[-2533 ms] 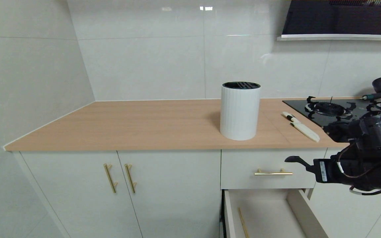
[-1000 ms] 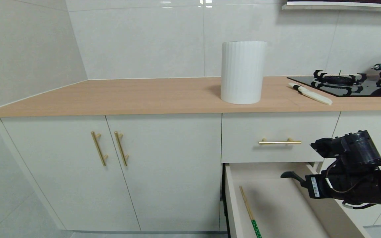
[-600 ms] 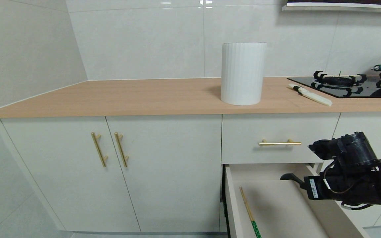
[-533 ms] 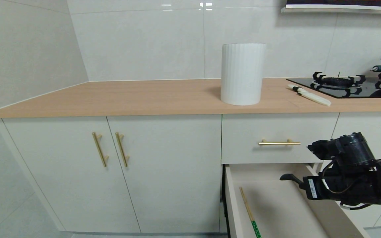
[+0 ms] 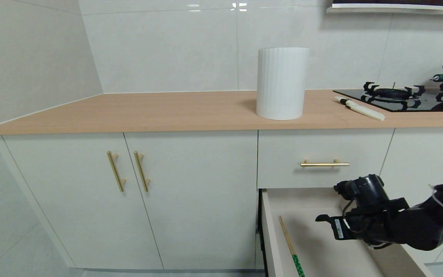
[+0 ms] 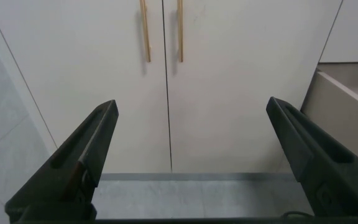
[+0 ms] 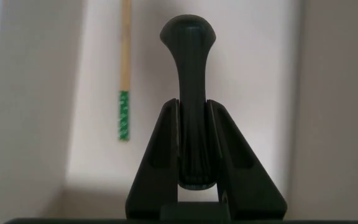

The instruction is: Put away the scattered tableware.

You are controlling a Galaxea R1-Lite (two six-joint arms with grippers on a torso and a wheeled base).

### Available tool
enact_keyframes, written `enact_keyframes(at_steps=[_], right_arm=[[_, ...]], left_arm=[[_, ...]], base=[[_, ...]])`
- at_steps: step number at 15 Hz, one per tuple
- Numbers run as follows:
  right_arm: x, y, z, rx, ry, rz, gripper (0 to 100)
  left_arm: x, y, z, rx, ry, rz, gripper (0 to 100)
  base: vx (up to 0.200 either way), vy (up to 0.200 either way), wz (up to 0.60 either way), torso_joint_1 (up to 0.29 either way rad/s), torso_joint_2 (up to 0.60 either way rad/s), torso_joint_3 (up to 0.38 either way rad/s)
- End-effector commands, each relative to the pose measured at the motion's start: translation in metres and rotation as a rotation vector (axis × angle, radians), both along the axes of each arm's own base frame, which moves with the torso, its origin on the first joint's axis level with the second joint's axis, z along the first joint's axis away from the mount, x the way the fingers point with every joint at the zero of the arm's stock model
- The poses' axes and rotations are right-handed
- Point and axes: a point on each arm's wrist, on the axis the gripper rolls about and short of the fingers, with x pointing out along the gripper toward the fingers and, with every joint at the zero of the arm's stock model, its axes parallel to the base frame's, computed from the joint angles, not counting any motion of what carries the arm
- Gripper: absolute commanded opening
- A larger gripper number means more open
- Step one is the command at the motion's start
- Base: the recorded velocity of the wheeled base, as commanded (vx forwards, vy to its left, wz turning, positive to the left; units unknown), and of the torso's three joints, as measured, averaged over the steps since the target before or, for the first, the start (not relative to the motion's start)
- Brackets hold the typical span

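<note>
Dark utensil (image 7: 188, 37) is clamped in right end effector (image 7: 191, 106) over open drawer (image 5: 269, 234); if released too high, it could be bounced onto chopstick (image 5: 290, 246) or out, esp. near drawer wall.

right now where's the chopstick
Head view, lower right: the chopstick lies in the open drawer along its left wall, left of the right gripper, which holds a dark handle.
</note>
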Motion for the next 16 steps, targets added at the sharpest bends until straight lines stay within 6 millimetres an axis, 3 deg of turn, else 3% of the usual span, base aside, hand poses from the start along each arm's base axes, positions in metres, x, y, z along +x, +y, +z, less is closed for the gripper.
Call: enact_keyframes(at_steps=[1, 6, 16], right_arm=[[0.009, 0.003, -0.048, -0.036, 0.095, -0.003, 0], [0.023, 0.006, -0.094, -0.034, 0.05, 0.0, 0], [0.025, 0.005, -0.104, -0.089, 0.077, -0.003, 0]], left_arm=[[0.0, 0.0, 0.0, -0.001, -0.002, 0.0, 100], [0.0, 0.0, 0.0, -0.001, 0.0, 0.0, 100], [0.0, 0.0, 0.0, -0.001, 0.0, 0.0, 100]], base=[[0.0, 0.0, 0.0, 0.0, 0.0, 0.0], [0.0, 0.0, 0.0, 0.0, 0.0, 0.0], [0.0, 0.0, 0.0, 0.0, 0.0, 0.0]])
